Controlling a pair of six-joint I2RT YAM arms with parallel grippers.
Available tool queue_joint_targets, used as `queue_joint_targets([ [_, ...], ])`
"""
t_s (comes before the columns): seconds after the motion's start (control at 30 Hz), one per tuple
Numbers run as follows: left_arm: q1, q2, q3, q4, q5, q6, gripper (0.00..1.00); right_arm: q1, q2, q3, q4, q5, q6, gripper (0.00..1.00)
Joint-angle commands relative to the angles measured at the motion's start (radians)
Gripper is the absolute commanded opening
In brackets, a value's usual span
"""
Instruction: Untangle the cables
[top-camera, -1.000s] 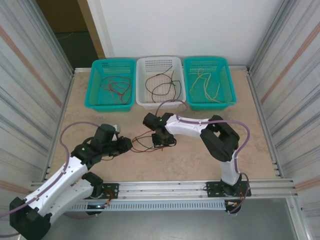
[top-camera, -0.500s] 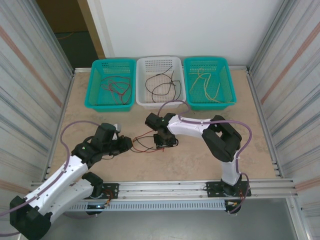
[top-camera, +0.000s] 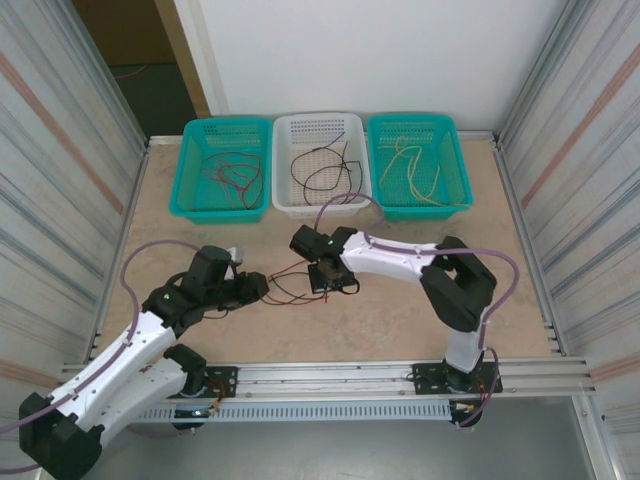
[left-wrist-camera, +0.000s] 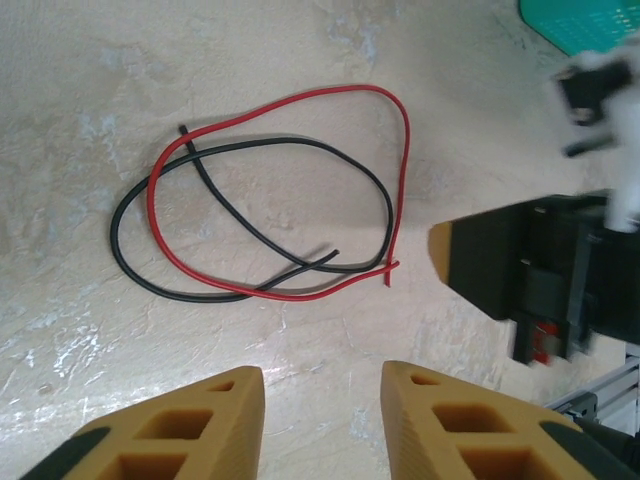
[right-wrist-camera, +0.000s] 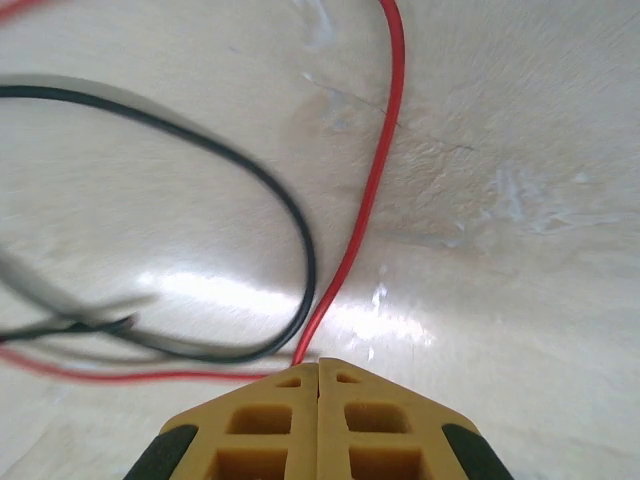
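**Where the tabletop lies bare: one red and one black cable crossed, right jaws clenched at the red one**

Though the three baskets along the top of the overhead view hold sorted wires, two pieces lie loose on the table (top-camera: 400, 320) near the centre of that frame, between the two arms.

Red cable (left-wrist-camera: 400, 130): one large loop. It closes on itself at the right of the left wrist view, with a short free tip pointing down.

Black cable (left-wrist-camera: 125, 250): a flatter loop laid across the red one. The two cross at the upper left of that view and again near lower centre. Both lie flat on the tabletop.

Left gripper (left-wrist-camera: 322, 380): released, fingers apart with nothing between them, at the bottom edge of its view below the loops.

Right gripper (right-wrist-camera: 318, 365): clenched, fingertips pressed together with no gap. In its own view the red cable runs down from the top edge to the seam of the tips, and a second red stretch arrives there from the lower left. I cannot tell whether it is pinched or merely passes beneath.

Top of the overhead frame, left to right:
- left teal basket (top-camera: 190, 205) with red wires (top-camera: 232, 175)
- white basket (top-camera: 282, 205) with black wires (top-camera: 325, 175)
- right teal basket (top-camera: 460, 205) with yellow wires (top-camera: 410, 170)

All three sit well apart from the loose pair.
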Motion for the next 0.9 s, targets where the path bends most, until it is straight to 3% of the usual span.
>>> queue_joint_targets([
  [0.0, 0.008, 0.001, 0.042, 0.030, 0.021, 0.037, 0.41, 0.051, -0.158, 0.006, -0.017, 0.143, -0.048, 0.00],
  [0.1, 0.009, 0.014, 0.060, 0.038, 0.022, 0.055, 0.44, 0.065, -0.230, 0.011, -0.013, 0.171, -0.072, 0.00],
  [0.2, 0.010, 0.029, 0.080, 0.031, 0.016, 0.064, 0.44, 0.034, -0.230, 0.024, -0.037, 0.115, -0.049, 0.01],
  [0.27, 0.009, 0.035, 0.087, 0.009, -0.005, 0.061, 0.44, 0.031, -0.207, 0.036, -0.043, 0.096, -0.039, 0.11],
  [0.4, 0.015, 0.075, 0.097, -0.085, -0.082, 0.057, 0.40, 0.046, -0.137, 0.069, -0.053, 0.074, -0.024, 0.43],
  [0.43, 0.017, 0.092, 0.101, -0.103, -0.093, 0.061, 0.40, 0.050, -0.117, 0.076, -0.051, 0.066, -0.022, 0.45],
  [0.73, 0.043, 0.181, 0.135, -0.112, -0.086, 0.086, 0.34, 0.053, 0.119, 0.152, 0.021, -0.170, -0.041, 0.42],
  [0.87, 0.056, 0.174, 0.129, -0.116, -0.078, 0.093, 0.34, 0.047, 0.174, 0.178, 0.004, -0.190, -0.052, 0.42],
])
